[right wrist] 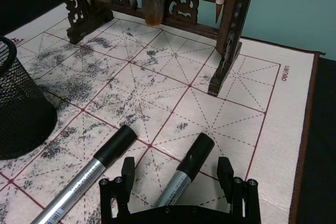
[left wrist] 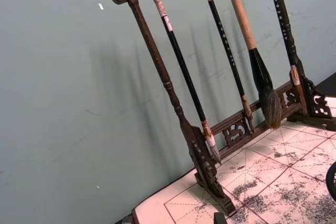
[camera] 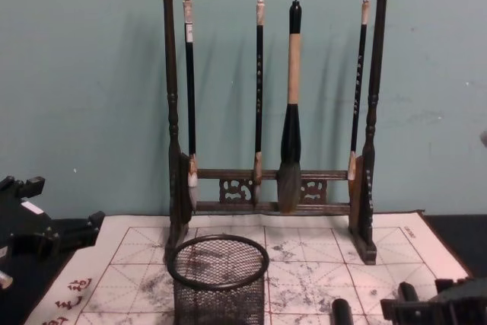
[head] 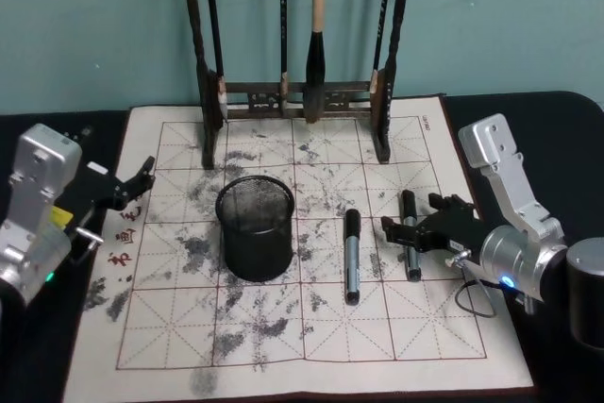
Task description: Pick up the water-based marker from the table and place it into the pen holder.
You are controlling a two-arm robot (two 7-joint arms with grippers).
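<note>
Right gripper [right wrist: 176, 167], open, straddles one water-based marker [right wrist: 193, 153] on the inked mat [right wrist: 220, 108]; a second marker [right wrist: 100, 161] lies between it and the pen holder [right wrist: 21, 108]; left gripper [head: 137, 181] idles at the mat's left edge.

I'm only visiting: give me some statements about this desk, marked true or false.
1. Two silver markers with black caps lie on the ink-stained grid mat. True.
2. The black wire-mesh cup already holds a marker. False: no marker is in it.
3. The right claw is open astride one marker. True.
4. Six brushes hang at the back. False: the dark wooden rack holds four brushes.
5. The left claw grips a marker. False: it sits at the mat's left edge, away from both.
</note>
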